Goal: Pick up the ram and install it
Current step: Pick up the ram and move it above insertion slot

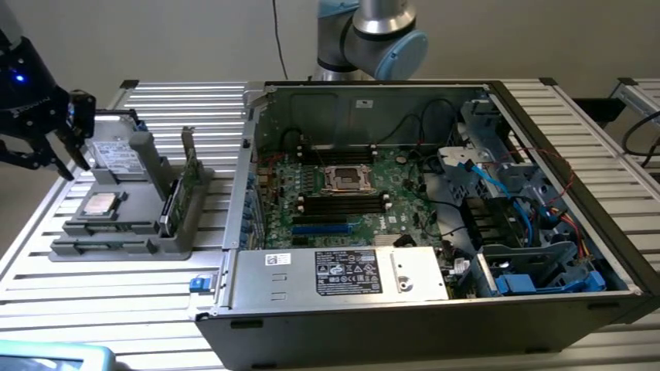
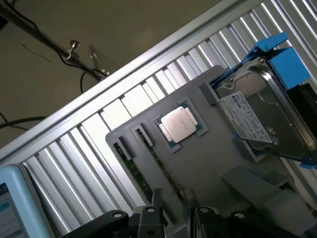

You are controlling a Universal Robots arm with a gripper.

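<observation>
The ram (image 1: 170, 207) is a thin green stick standing on edge in a slot of the grey holder (image 1: 124, 249), to the exterior view's left of the computer case. My gripper (image 1: 42, 161) hangs open a little above the holder's left end in that view, with nothing between its fingers. In the wrist view the gripper (image 2: 176, 218) hovers over the holder (image 2: 208, 163). Two green board edges (image 2: 134, 174) run side by side in slots there, and I cannot tell which one is the ram.
The holder also carries a silver processor chip (image 1: 100, 203), a hard drive (image 1: 111, 154) in a blue bracket and a taller green card (image 1: 190, 158). The open computer case (image 1: 433, 309) holds the motherboard (image 1: 341, 197) with black memory slots (image 1: 342, 204). A blue-edged screen (image 2: 12, 208) lies nearby.
</observation>
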